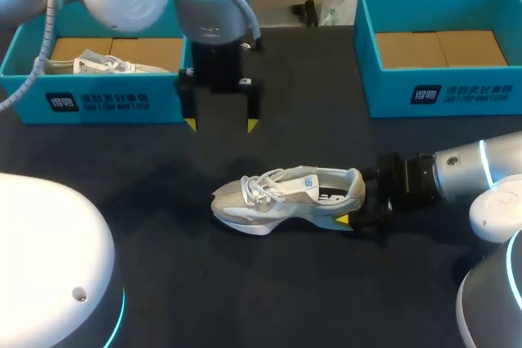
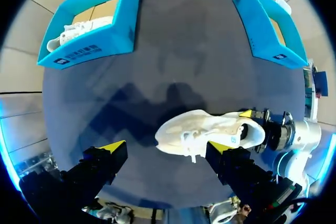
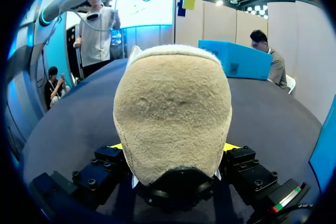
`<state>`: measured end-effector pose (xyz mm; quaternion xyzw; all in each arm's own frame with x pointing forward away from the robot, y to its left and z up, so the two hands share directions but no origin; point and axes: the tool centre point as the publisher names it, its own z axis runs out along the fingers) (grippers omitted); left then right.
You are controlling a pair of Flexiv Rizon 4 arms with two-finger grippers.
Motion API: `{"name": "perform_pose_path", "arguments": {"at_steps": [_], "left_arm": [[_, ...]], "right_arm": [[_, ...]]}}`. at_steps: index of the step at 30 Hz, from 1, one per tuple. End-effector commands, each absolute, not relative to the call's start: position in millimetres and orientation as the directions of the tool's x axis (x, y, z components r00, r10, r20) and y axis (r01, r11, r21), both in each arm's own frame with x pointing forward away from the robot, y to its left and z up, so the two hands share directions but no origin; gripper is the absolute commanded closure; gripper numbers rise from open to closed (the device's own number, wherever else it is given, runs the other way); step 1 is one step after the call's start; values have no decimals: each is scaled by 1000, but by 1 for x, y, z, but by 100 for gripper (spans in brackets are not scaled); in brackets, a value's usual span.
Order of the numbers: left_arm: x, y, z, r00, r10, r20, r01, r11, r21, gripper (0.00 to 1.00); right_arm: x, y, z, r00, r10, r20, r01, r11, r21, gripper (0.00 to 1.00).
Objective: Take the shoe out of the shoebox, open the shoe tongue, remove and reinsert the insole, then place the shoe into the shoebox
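The pale grey mesh sneaker (image 1: 285,197) lies toe at 9 o'clock, heel at 3 pinched by the right tool (image 1: 356,200); the left tool (image 1: 221,125) (spread, empty) hangs at its 12.

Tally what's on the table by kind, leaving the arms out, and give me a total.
Shoeboxes: 2, the left shoebox and the right shoebox
Shoes: 2, the shoe on the table and the shoe in the left box
Total: 4
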<state>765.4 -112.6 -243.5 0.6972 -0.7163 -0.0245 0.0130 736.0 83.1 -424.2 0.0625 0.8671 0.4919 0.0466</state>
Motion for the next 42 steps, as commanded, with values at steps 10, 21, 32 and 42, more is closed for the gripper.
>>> {"name": "perform_pose_path", "arguments": {"at_steps": [10, 21, 32, 42], "left_arm": [[742, -164, -268, -7, -992, -126, -996, -4, 84, 0], [724, -205, -280, 14, -985, -174, -998, -25, 62, 0], [719, -233, -297, 16, -971, -240, -995, -39, 89, 0], [715, -248, -319, 35, -959, -281, -995, -59, 76, 0]], "right_arm": [[737, 85, -428, -988, 155, -20, 63, 513, 856, 100], [737, 85, -428, -988, 155, -20, 63, 513, 856, 100], [737, 85, -428, -988, 155, -20, 63, 513, 856, 100], [737, 85, -428, -988, 155, -20, 63, 513, 856, 100]]}}
